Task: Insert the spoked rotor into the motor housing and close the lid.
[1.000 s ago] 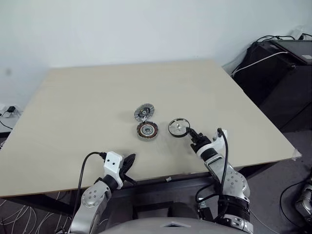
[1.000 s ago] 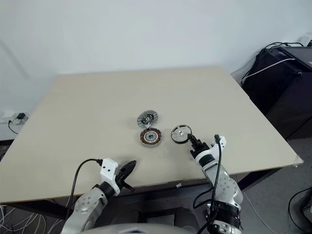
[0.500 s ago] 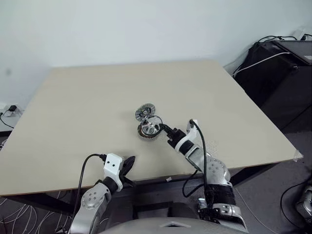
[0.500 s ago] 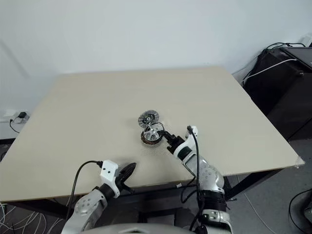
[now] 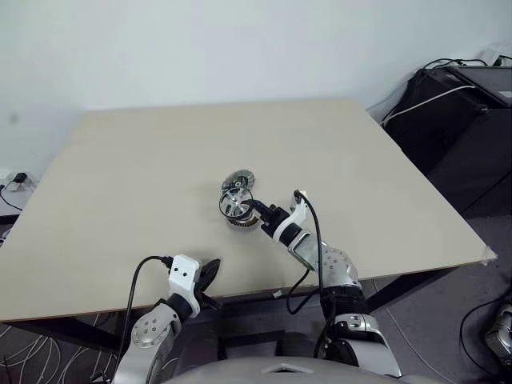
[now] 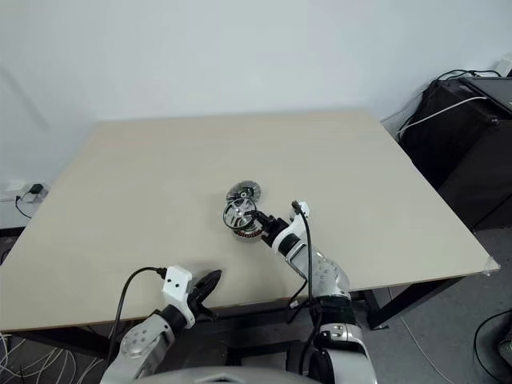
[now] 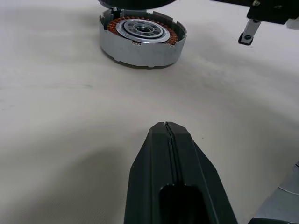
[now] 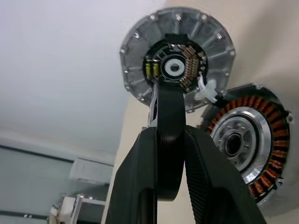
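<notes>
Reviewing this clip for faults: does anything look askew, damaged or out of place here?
Nothing stands out. The right gripper holds the spoked rotor at a tilt over the motor housing; the lid lies intact beside it on the table.

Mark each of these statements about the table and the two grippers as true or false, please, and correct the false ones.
1. The right gripper holds the spoked rotor by its rim. True.
2. The spoked rotor lies flat on the table. False: it is lifted, over the motor housing.
3. The left gripper is shut and holds nothing. True.
4. The lid already covers the motor housing. False: it lies on the table beside the housing, on the far side.
5. The housing's copper windings are exposed. True.
</notes>
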You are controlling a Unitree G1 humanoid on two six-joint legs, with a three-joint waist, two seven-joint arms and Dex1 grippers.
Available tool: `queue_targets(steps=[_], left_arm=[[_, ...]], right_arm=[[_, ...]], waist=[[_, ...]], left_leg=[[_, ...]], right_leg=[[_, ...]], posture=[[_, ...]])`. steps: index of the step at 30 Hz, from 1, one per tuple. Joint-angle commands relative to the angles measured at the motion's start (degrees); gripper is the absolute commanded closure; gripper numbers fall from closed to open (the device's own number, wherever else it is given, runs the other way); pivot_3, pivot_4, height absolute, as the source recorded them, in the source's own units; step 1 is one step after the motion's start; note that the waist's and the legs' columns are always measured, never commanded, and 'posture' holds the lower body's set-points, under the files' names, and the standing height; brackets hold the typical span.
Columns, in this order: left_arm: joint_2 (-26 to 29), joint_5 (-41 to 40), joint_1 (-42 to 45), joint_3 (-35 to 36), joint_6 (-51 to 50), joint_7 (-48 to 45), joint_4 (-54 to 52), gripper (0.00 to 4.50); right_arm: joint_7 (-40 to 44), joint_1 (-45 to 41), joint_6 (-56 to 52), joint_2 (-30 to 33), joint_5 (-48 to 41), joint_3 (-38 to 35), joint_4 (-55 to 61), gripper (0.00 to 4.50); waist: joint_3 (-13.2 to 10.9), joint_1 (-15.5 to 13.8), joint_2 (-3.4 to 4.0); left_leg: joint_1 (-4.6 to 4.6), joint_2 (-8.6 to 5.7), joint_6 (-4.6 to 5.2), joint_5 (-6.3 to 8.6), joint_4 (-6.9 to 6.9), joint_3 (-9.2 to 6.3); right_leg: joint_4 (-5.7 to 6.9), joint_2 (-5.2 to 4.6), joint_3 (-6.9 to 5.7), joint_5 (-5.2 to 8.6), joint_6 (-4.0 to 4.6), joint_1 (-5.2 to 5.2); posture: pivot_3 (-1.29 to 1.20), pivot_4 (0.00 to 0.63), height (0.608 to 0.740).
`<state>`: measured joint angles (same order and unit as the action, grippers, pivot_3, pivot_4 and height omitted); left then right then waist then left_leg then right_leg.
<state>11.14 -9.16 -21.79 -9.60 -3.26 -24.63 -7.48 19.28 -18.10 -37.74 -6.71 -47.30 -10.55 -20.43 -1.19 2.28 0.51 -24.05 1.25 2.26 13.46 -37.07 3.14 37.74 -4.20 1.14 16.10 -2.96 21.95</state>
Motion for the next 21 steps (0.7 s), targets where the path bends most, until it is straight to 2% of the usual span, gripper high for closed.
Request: queue_targets(steps=[1,21], left_arm=[[-0.02,-0.08,0.30,0.20,0.54,0.38,-3.07,4.50],[-0.05,-0.30,0.92,-0.18,0.40,0.55,-2.87,4.50]], right_arm=[[1.19,-1.26,1.59,-2.11,0.98,-0.02,-1.08,3.95],[2.11,-1.87,3.08,-1.64,3.85,-2.15,-3.75,3.95]], waist=[[0.00,0.03,0.00],[0.00,0.15,0.01]], left_leg=[[0.00,0.00,0.00,0.00,0.00,0.00],[-0.11,-0.01,-0.01,0.01,0.03,0.00]], right_leg=[[0.00,-0.01,0.00,0.00,0.00,0.00],[0.00,-0.11,0.01,0.00,0.01,0.12]], posture=[[0.00,0.000,0.740],[0.00,0.000,0.740]])
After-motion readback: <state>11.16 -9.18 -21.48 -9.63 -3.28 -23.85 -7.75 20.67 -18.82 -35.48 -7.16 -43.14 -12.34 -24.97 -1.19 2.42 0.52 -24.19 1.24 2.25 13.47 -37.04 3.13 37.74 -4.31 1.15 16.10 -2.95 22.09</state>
